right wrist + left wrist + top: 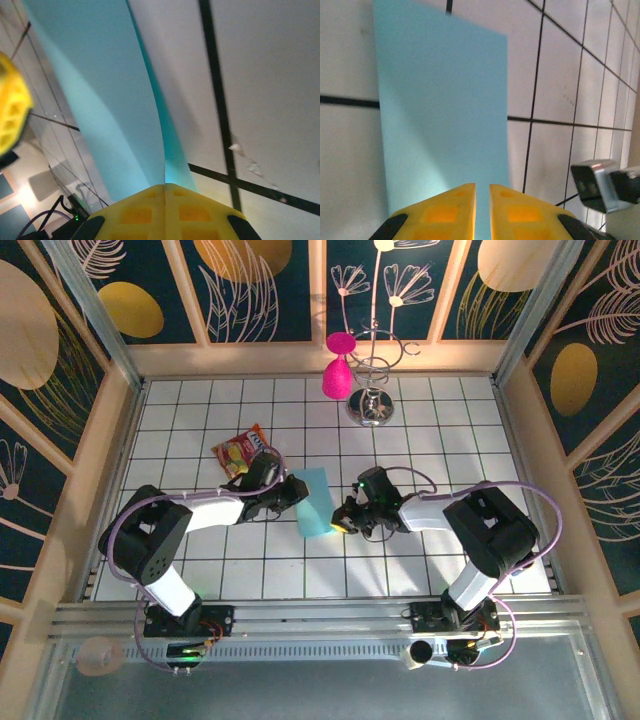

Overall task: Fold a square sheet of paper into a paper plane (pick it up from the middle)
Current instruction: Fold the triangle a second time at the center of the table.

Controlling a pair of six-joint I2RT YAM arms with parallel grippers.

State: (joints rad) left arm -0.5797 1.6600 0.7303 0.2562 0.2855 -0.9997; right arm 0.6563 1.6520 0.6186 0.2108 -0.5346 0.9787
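Note:
The square sheet of paper (316,502), plain light blue, lies on the tiled table between my two grippers and looks like a tall rectangle from above. My left gripper (298,487) is at its upper left edge. In the left wrist view its yellow fingertips (482,187) stand almost together over the flat sheet (445,110), with a thin slit between them. My right gripper (343,523) is at the sheet's lower right edge. It is shut (165,186) on a raised, curling layer of the sheet (100,100) that runs into the seam between its fingers.
A red-and-yellow snack packet (243,451) lies just behind the left gripper. A pink object (337,370) hangs on a metal stand (371,405) at the back. Wooden walls close in the table on three sides. The right wrist's camera (600,185) sits close to the sheet.

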